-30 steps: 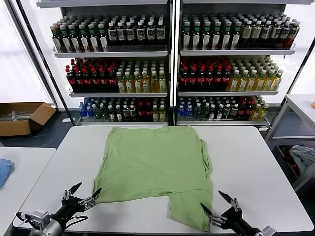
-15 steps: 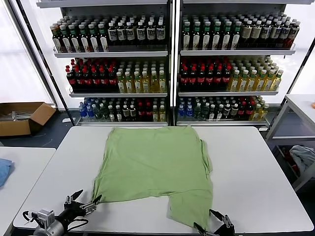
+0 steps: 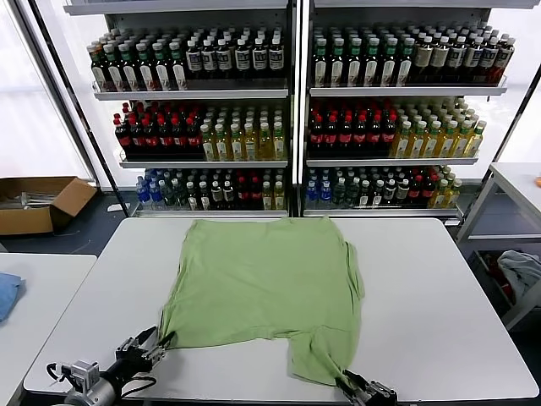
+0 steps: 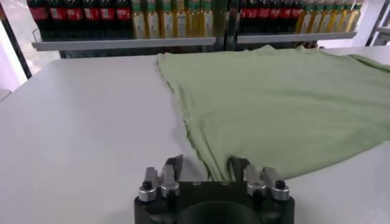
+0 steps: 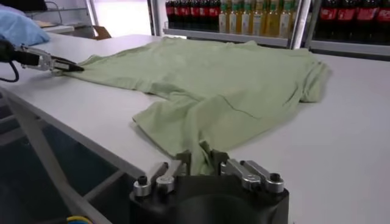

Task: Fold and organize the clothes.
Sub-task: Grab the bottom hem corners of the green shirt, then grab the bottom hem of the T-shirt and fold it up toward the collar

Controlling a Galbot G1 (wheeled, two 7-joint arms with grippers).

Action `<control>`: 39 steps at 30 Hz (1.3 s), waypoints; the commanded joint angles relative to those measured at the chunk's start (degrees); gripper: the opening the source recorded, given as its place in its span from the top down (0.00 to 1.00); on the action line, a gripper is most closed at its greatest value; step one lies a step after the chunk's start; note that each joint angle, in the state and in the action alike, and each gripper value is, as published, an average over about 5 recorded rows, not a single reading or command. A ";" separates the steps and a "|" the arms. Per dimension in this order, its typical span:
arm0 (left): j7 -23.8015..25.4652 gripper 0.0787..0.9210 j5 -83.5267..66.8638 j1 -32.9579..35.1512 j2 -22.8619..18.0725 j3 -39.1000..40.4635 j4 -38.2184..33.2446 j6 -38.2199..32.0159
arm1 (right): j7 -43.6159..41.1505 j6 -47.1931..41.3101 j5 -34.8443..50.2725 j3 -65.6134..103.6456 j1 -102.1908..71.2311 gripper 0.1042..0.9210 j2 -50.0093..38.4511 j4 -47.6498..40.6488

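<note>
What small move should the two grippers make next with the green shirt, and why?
Probably lift both near corners slightly. The right gripper is shut on the near hem of the light green short-sleeved shirt; the left gripper sits around its other near corner, on the white table.

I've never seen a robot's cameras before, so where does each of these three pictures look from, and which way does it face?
Head view: up on the robot, facing forward and down at the white table, green shirt and bottle shelves; both grippers show.
Left wrist view: low behind the left gripper, at the shirt's corner.
Right wrist view: behind the right gripper, pinching the hem.
All share the shirt.
</note>
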 commanded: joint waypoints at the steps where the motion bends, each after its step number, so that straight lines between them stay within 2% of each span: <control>1: 0.10 0.57 0.01 0.06 0.25 0.53 0.73 0.38 | 0.17 0.16 -0.19 -0.33 -0.29 0.99 -0.18 -0.11; 10: -0.22 0.88 0.28 1.38 -0.48 1.36 -1.90 0.00 | 0.44 2.67 2.48 0.10 -0.36 1.00 0.27 1.03; 14: -0.97 0.96 0.26 1.77 -0.76 0.85 -4.33 -0.29 | 0.04 3.96 4.72 1.69 -1.87 1.00 1.13 3.45; 19: -1.73 0.98 0.21 3.04 -0.92 -0.86 -8.85 -0.77 | -0.35 4.57 6.04 4.32 -6.17 1.00 2.67 7.37; 26: -1.75 0.97 0.20 5.38 -0.11 -3.15 -13.52 -0.81 | -0.46 4.98 6.77 5.23 -7.88 1.00 2.46 8.32; 34: -1.72 0.98 -0.44 5.45 1.68 -4.58 -15.35 -0.60 | -0.25 4.47 12.81 5.42 -6.00 1.00 2.24 9.49; 39: -1.77 0.98 -1.42 2.10 3.24 -3.33 -13.35 -0.43 | 1.55 2.33 17.48 4.90 2.34 1.00 1.22 7.88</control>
